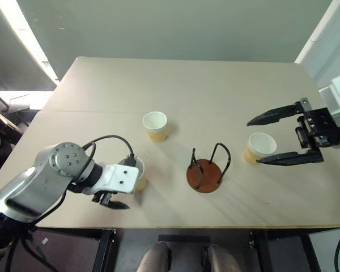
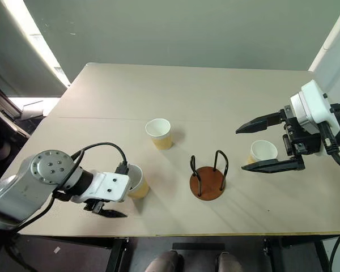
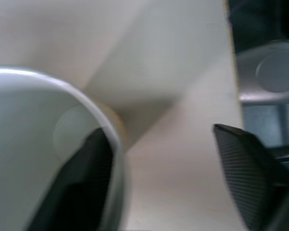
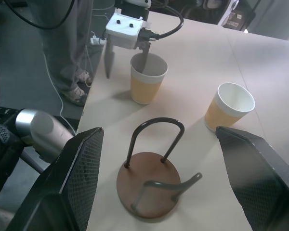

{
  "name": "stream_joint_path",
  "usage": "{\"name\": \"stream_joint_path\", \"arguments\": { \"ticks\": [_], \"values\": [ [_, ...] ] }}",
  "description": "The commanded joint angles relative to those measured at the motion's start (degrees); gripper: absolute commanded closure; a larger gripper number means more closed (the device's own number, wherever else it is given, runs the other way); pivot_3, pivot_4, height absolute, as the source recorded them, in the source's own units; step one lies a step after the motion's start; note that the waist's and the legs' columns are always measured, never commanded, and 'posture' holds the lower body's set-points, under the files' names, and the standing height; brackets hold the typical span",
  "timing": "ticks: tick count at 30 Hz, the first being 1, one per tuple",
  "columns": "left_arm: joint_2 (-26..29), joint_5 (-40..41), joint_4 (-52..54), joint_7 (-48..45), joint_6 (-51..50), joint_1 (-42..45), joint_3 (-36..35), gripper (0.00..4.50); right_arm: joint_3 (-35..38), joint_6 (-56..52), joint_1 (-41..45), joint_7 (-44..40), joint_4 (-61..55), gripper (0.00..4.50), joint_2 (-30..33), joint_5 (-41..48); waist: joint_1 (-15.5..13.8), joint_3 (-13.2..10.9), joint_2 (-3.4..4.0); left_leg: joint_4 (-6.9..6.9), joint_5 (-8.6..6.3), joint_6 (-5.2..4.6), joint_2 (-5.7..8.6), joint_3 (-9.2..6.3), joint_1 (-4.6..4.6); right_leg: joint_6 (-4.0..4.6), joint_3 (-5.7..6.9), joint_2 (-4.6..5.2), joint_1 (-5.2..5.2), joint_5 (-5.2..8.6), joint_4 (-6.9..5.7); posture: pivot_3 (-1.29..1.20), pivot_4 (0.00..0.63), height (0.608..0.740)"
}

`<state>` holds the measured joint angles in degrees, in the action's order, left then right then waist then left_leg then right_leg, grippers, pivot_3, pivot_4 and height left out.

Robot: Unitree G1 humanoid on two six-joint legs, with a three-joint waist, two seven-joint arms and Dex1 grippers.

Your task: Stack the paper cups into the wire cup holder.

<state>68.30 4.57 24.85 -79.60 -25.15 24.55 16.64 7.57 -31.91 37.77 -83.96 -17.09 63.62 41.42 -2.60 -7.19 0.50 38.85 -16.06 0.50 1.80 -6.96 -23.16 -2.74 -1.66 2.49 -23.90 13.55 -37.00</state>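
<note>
Task status: no cup is stacked yet. All three paper cups stand upright on the worktop [image 1: 226, 90], and the wire cup holder [image 1: 205, 170] is empty.

Left side: the left gripper [image 2: 116, 198] is at the near-left cup [image 2: 137, 182], close to the near edge of the worktop. One finger [image 3: 79, 185] is inside the cup mouth, against the inner wall; the other finger [image 3: 248, 171] stands outside, apart from the wall. The fingers straddle the cup wall at a moderate gap and have not clamped it. The cup rests on the worktop, not lifted.

Centre: the second cup [image 1: 155, 126] stands free, farther back, between the left cup and the holder. The holder sits near-centre, its wire loops upright and unobstructed.

Right side: the third cup [image 1: 259, 147] stands just right of the holder. The right gripper [image 1: 269, 140] hovers above it with fingers spread wide, holding nothing.

Remaining work, as judged: grip the near-left cup, lift it, seat it between the wire loops, then nest the other two cups into it.
</note>
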Motion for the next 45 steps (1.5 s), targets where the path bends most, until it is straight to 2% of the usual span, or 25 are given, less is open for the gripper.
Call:
{"name": "stream_joint_path", "arguments": {
  "ticks": [1, 5, 6, 11, 17, 22, 25, 29, 37, 45],
  "values": [
    [-1.2, -2.3, -2.2, 0.3, 2.6, 2.4, 0.2, 2.75, 0.0, 1.7, 1.4, -0.4, 0.1, 0.63, -0.1, -0.7, 0.0, 0.0, 0.00, 0.00, 0.00, 0.00, 0.00, 0.00, 0.00, 0.00, 0.00, 0.00, 0.00, 0.00, 0.00, 0.00, 0.150, 0.740],
    [-2.8, -0.2, -4.8, -2.8, 3.7, 6.5, -1.0, 4.26, -0.5, 2.9, 1.9, -1.0, 1.6, 0.63, -0.2, -1.7, 0.0, 0.0, 0.00, 0.00, 0.00, 0.00, -0.01, 0.00, 0.00, 0.00, 0.01, 0.00, 0.00, 0.00, -0.01, 0.00, 0.150, 0.740],
    [-3.2, 0.6, -5.6, -3.5, 3.5, 7.9, -1.4, 4.49, -0.6, 3.2, 2.0, -1.2, 2.0, 0.63, -0.1, -1.9, 0.0, 0.0, 0.00, 0.00, 0.00, 0.00, -0.01, 0.00, -0.01, 0.00, 0.01, 0.00, 0.00, 0.00, 0.00, 0.00, 0.150, 0.740],
    [-4.6, 4.0, -8.2, -7.4, 3.7, 14.4, -2.7, 4.49, -0.4, 4.8, 1.6, -1.5, 3.0, 0.63, -0.1, -2.9, 0.0, 0.0, 0.00, 0.01, 0.00, -0.01, 0.00, 0.00, -0.03, -0.01, 0.01, 0.00, 0.00, -0.01, -0.01, 0.00, 0.150, 0.740],
    [-6.9, 8.8, -14.0, -12.5, 3.1, 26.4, -2.5, 4.49, 0.3, 5.5, 1.4, -1.4, 3.9, 0.63, 0.0, -3.1, 0.0, 0.0, 0.00, 0.06, 0.00, -0.03, -0.01, -0.01, -0.07, -0.02, 0.04, 0.00, 0.00, -0.01, 0.00, 0.00, 0.150, 0.740],
    [-10.5, 11.9, -25.8, -12.9, 4.6, 42.8, 2.5, 4.49, 1.4, 5.4, 0.8, -1.3, 4.4, 0.63, 0.7, -3.0, -0.2, 0.0, -0.01, 0.14, 0.01, -0.06, -0.02, -0.03, -0.14, -0.05, 0.06, 0.01, 0.00, -0.03, 0.02, 0.00, 0.150, 0.740],
    [-14.6, 14.8, -32.3, -12.9, 6.3, 52.1, 7.0, 4.49, 2.7, 5.1, -1.0, -0.9, 3.2, 0.63, 1.1, -2.5, -0.3, 0.0, -0.01, 0.16, -0.02, -0.11, -0.01, -0.05, -0.23, -0.11, 0.07, 0.02, -0.01, -0.06, 0.05, 0.00, 0.150, 0.740],
    [-19.6, 19.5, -37.7, -12.9, 8.6, 59.5, 13.1, 4.49, 4.3, 4.7, -3.2, -0.3, 1.8, 0.63, 1.5, -2.1, -0.3, 0.0, 0.00, 0.15, -0.06, -0.21, -0.01, -0.03, -0.37, -0.24, 0.07, 0.02, -0.04, -0.14, 0.10, 0.00, 0.150, 0.740],
    [-24.6, 24.3, -43.2, -12.9, 16.6, 65.1, 25.3, 4.49, 8.9, 2.0, -7.7, 1.9, -2.7, 0.63, 2.6, 0.2, -0.5, 0.0, -0.02, 0.23, -0.07, -0.30, -0.01, 0.00, -0.65, -0.40, 0.07, 0.02, -0.17, -0.22, 0.27, 0.00, 0.150, 0.740],
    [-27.7, 27.7, -44.5, -12.9, 20.4, 67.7, 31.3, 4.49, 14.9, 1.3, -14.7, 1.5, -4.1, 0.63, 5.3, 0.0, -0.9, -0.1, -0.03, 0.38, -0.04, -0.39, 0.02, -0.01, -0.79, -0.53, 0.07, 0.03, -0.17, -0.30, 0.32, 0.00, 0.150, 0.740]
  ]
}}
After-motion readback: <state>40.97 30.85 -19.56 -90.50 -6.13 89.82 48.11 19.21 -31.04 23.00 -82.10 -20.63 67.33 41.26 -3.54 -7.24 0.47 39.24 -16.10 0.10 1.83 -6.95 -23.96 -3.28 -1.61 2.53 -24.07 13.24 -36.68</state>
